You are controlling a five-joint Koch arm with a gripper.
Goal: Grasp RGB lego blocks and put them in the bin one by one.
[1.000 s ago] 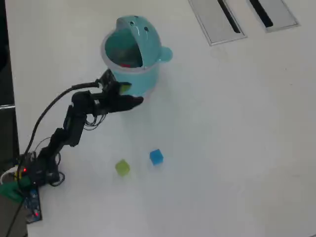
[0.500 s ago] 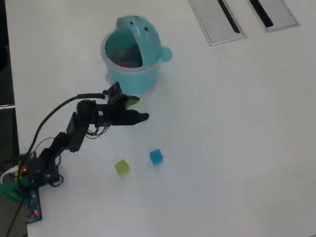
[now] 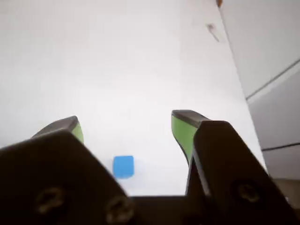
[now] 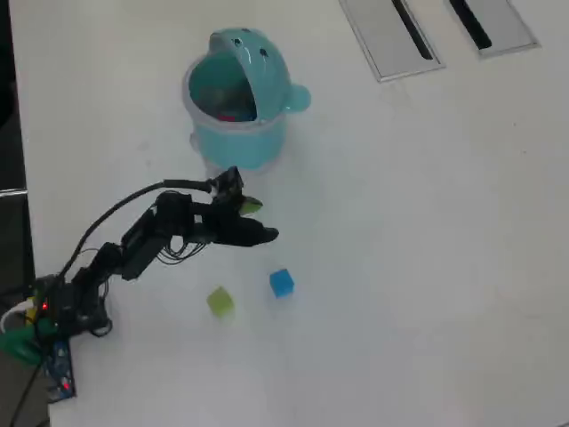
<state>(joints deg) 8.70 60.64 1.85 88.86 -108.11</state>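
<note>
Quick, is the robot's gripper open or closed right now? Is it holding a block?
Gripper: open and empty, its green-padded jaws spread wide apart, with the blue block on the table between them, not touched.

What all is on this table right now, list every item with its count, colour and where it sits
Round teal plastic bin: one, teal, upper left of the overhead view, lid flipped open.
Small red cube: one, red, inside the bin.
Small blue cube: one, blue, on the table below the gripper; also between the jaws in the wrist view.
Small yellow-green cube: one, left of the blue cube.
Grey slotted panels: two, top right.
White table: one.
Black arm: one, lower left.
Gripper: one, black with green pads, open, empty.
</note>
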